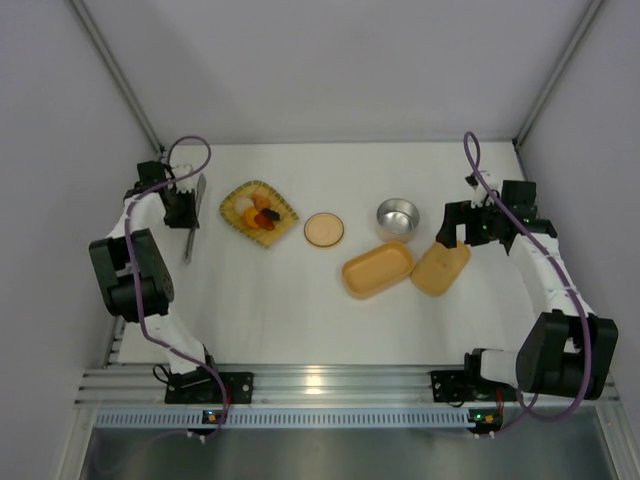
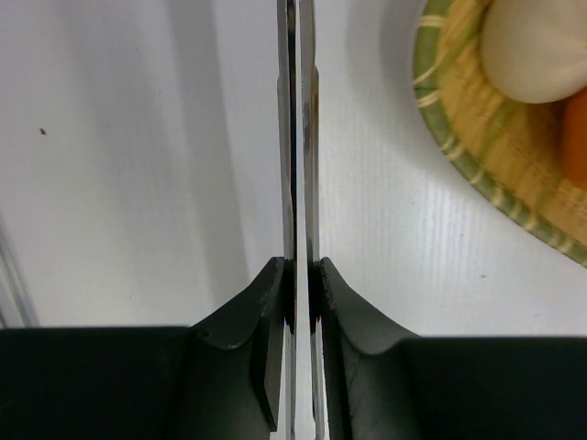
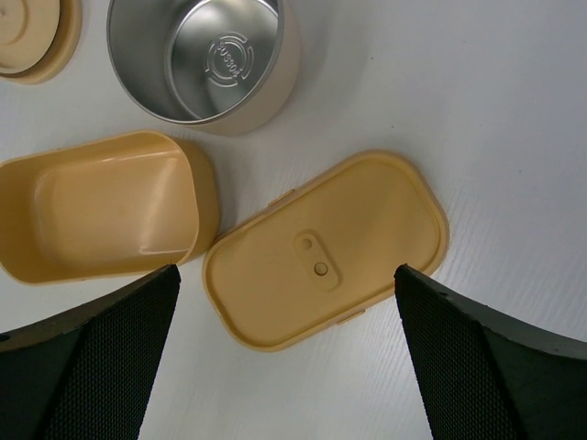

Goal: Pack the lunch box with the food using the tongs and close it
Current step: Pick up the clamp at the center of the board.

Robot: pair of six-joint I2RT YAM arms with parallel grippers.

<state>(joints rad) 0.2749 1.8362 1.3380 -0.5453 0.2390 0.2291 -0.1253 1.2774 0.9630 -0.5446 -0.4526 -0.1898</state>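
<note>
Your left gripper [image 2: 301, 270] is pinched on the tongs [image 2: 298, 137] at the far left of the tabletop [image 1: 300, 310], pressing both arms almost together.

Judgement: the tongs are light, stiff, springy steel with a smooth finish. They may slip or twist between the pads, so grip across both arms around mid-length and leave the tips free.

They look slim, silver and narrow, and sit just left of the woven tray [image 2: 477, 137] carrying the food [image 1: 262, 213].

The lunch box [image 1: 378, 269] stands open and empty right of centre, tan-orange with rounded corners. Its lid [image 3: 321, 247] lies against its right end.

Your right gripper [image 3: 286, 275] hangs spread wide above that lid, holding nothing.
</note>
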